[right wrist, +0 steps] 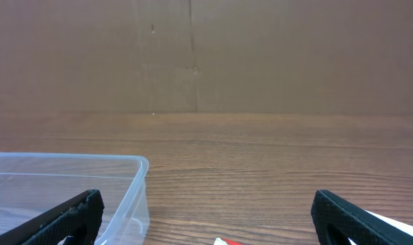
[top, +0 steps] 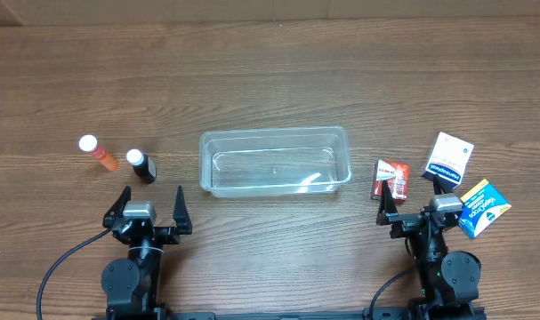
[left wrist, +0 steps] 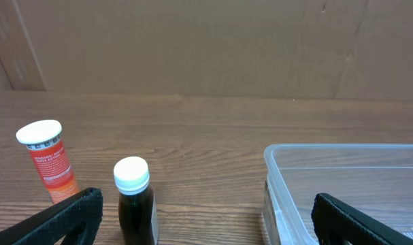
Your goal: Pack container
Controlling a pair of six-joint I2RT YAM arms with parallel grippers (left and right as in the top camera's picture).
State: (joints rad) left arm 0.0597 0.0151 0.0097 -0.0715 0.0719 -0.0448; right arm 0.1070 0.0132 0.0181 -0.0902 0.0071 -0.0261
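Observation:
The clear plastic container [top: 275,161] sits empty at the table's middle; its corner shows in the left wrist view [left wrist: 342,187] and in the right wrist view [right wrist: 63,190]. An orange bottle with a white cap [top: 98,154] [left wrist: 48,162] and a dark bottle with a white cap [top: 141,166] [left wrist: 135,201] stand to its left. A red box [top: 390,179], a white and blue box [top: 450,160] and a blue and yellow box [top: 483,208] lie to its right. My left gripper [top: 150,203] [left wrist: 206,224] is open and empty near the dark bottle. My right gripper [top: 418,200] [right wrist: 206,224] is open and empty beside the red box.
The wooden table [top: 270,80] runs back to a brown cardboard wall [left wrist: 206,47]. Black cables trail from both grippers at the front edge.

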